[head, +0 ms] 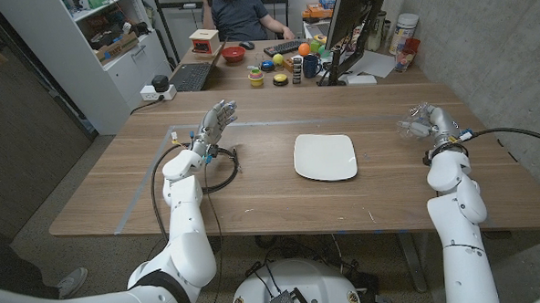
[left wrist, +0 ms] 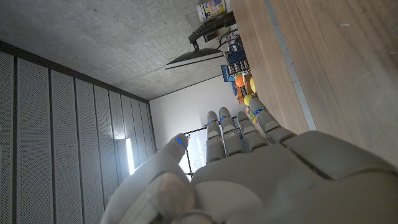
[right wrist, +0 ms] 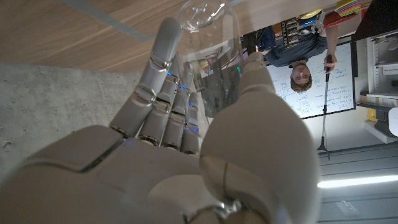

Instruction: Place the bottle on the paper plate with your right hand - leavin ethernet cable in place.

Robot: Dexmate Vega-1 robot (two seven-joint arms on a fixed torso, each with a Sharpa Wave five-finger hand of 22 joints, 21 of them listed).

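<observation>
One clear plastic bottle (right wrist: 211, 56) is the thing to move, and it already sits in the right hand (head: 422, 121), out over the right side of the wooden desk (head: 281, 201) and well apart from the white paper plate (head: 325, 156) at the desk's middle. In the right wrist view the fingers (right wrist: 158, 81) run up one side of the see-through body and the thumb (right wrist: 261, 93) up the other, so the hand wraps the bottle's middle, with its rounded end showing past the fingertips. It looks empty, so it is probably very light and thin-walled: likely to dent under a hard squeeze and to slip on its smooth skin under a weak one. A moderate hold around the mid-body, as here, seems the sensible place. I cannot tell from the head view whether the bottle is upright or tilted; it shows only as a pale blur at the hand. The right arm comes up from the bottom corner with the forearm raised and the hand off the desk. The left hand (head: 212, 122) holds nothing, fingers spread and pointing away from the robot, raised just beyond the black ethernet cable (head: 218, 172) looped on the desk beside that arm.
</observation>
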